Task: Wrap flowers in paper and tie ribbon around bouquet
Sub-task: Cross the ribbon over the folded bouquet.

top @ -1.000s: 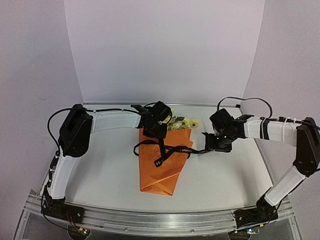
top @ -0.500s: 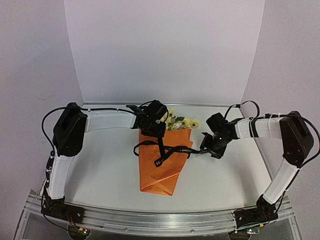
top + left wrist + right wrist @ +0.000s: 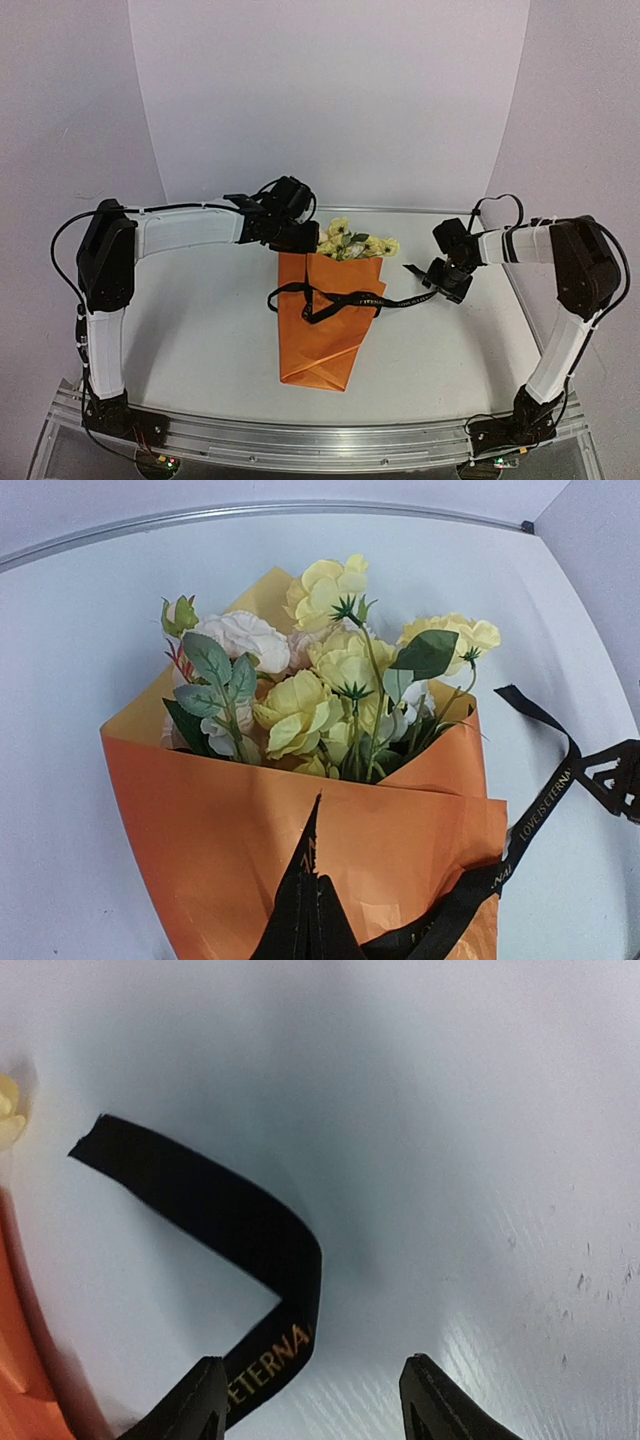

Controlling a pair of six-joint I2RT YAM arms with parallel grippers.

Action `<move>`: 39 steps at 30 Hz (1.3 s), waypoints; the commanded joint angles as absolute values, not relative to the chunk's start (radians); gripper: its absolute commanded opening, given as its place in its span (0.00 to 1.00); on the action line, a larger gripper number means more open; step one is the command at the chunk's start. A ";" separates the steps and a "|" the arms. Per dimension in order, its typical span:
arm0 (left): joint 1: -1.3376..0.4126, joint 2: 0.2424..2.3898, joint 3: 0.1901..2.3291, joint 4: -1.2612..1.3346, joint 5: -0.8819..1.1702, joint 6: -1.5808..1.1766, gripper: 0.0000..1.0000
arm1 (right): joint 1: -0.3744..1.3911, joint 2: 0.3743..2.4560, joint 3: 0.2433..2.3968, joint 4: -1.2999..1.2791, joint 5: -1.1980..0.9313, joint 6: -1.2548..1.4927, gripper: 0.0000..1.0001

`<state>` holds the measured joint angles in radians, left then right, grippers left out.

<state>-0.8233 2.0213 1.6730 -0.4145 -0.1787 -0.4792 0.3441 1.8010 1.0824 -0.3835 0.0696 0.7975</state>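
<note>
One bouquet (image 3: 320, 345). One ribbon (image 3: 405, 300). One left arm (image 3: 190, 230), one right arm (image 3: 520, 243): two total.

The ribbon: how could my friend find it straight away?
On the white table lies an orange paper cone with yellow flowers poking out. The narrow black ribbon wraps loosely across it. Unlike the robots' round black cables, it is flat with tiny pale lettering.

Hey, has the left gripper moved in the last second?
Yes. The left gripper has risen higher above the paper.
</note>
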 commanded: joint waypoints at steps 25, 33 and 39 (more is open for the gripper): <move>-0.465 1.515 1.164 -0.344 -0.321 -0.618 0.00 | 0.173 1.689 1.113 -0.552 0.210 0.595 0.00; -0.319 1.399 0.892 -0.323 -0.299 -0.781 0.00 | 0.170 1.588 1.007 -0.608 0.207 0.590 0.00; -0.191 1.398 0.686 -0.151 -0.099 -0.886 0.00 | 0.169 1.558 0.958 -0.666 0.185 0.587 0.00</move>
<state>-0.2648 1.4204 0.7783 -0.2922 -0.2336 -0.7924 0.1699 1.5952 0.9757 -0.6048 0.1798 0.6014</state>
